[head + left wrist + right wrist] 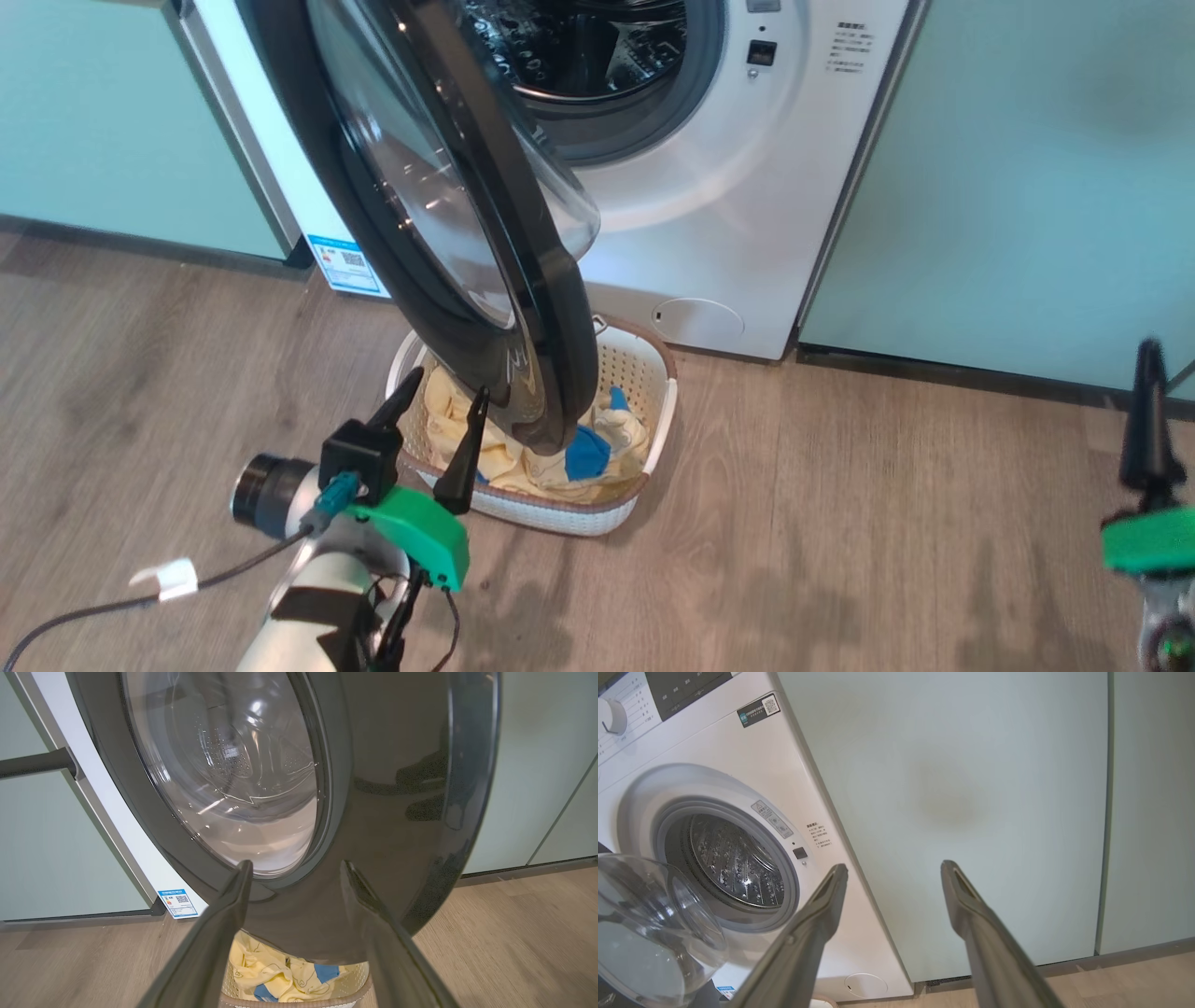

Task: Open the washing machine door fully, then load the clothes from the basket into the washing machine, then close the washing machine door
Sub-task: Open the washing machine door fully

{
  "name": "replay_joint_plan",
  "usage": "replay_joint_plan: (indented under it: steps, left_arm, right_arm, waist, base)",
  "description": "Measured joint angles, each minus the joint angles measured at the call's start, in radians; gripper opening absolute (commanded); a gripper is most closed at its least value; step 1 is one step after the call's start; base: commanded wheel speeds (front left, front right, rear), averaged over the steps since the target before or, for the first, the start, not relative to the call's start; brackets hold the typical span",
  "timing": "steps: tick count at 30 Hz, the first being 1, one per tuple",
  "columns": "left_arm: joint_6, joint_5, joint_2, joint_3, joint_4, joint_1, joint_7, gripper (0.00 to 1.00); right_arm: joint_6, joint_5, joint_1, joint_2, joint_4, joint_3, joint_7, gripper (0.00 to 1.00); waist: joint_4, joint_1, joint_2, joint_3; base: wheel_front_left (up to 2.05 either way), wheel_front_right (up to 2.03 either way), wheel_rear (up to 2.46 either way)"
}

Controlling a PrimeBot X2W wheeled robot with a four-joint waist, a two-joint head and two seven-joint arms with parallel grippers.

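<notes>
Dark left pincer (449,383) wide, empty, near the washing machine door (560,355)

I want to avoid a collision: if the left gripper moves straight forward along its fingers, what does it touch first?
Most likely the washing machine door, its lower black rim, straight ahead of the open left gripper; how near is unclear.

door rim (551,317): glossy black | basket (644,373): perforated plastic | clothes (504,464): soft cloth

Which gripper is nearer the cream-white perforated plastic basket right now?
Left. The left gripper hangs open at the near-left rim of the basket, fingers over it; the right gripper is open far off to its right, above the wooden floor.
</notes>
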Motion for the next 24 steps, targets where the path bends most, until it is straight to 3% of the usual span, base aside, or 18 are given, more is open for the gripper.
replay_joint_plan:
  steps: [5,12,24]
  left_arm:
    - [0.000,-0.001,0.005,0.014,0.000,0.015,0.000,1.00]
    - [0.007,-0.008,0.009,0.020,-0.001,0.023,0.000,1.00]
    - [0.008,-0.015,0.015,0.040,-0.001,0.024,0.000,1.00]
  right_arm:
    - [0.000,-0.163,0.093,0.060,-0.105,-0.048,0.000,1.00]
    - [0.000,-0.282,0.194,0.095,-0.176,-0.055,0.000,1.00]
    - [0.000,-0.343,0.274,0.125,-0.209,-0.052,0.000,1.00]
  waist:
    - [-0.012,0.0000,0.0000,-0.006]
    - [-0.024,0.0000,0.0000,-0.014]
    - [-0.045,0.0000,0.0000,-0.014]
  base:
    - [0.00,0.00,0.00]
    - [0.00,0.00,0.00]
    - [0.00,0.00,0.00]
